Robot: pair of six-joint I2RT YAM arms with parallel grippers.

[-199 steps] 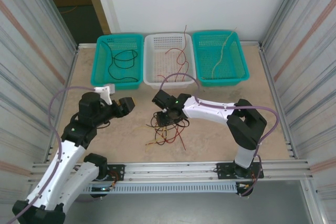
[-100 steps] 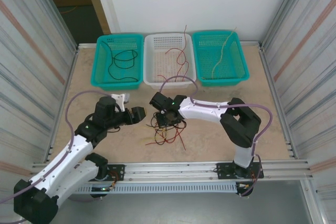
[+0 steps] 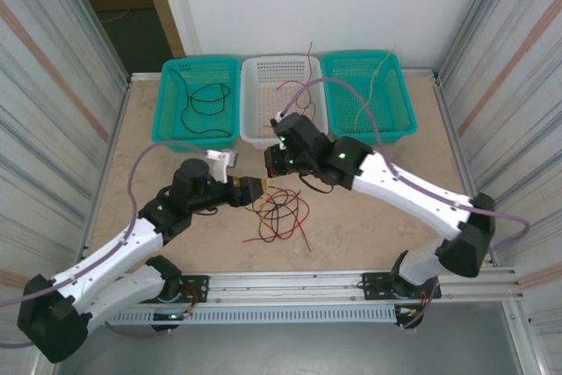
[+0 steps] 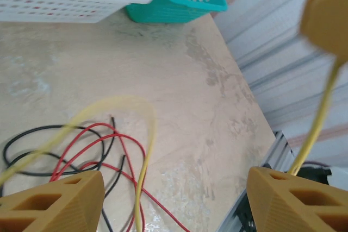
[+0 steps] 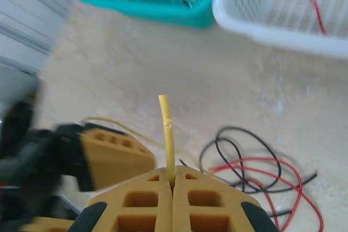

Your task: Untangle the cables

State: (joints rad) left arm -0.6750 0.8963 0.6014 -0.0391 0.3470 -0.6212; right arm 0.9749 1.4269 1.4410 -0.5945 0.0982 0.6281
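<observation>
Right end effector [image 5: 173, 177] is pinched tight on the yellow cable [image 5: 166, 129], with a short stub poking past its fingertips. It holds the cable well above the surface [image 3: 351, 234], in front of the white basket [image 3: 255, 138]. Beside it the left end effector [image 3: 251, 189] hangs wide apart, gripping nothing, and the yellow strand loops below between its fingers. Near the middle the red and black cables [image 3: 281, 215] lie looped together. I'd lift slowly, away from the heap. The left one could guide the strand, so the yellow slips free without dragging the rest.
</observation>
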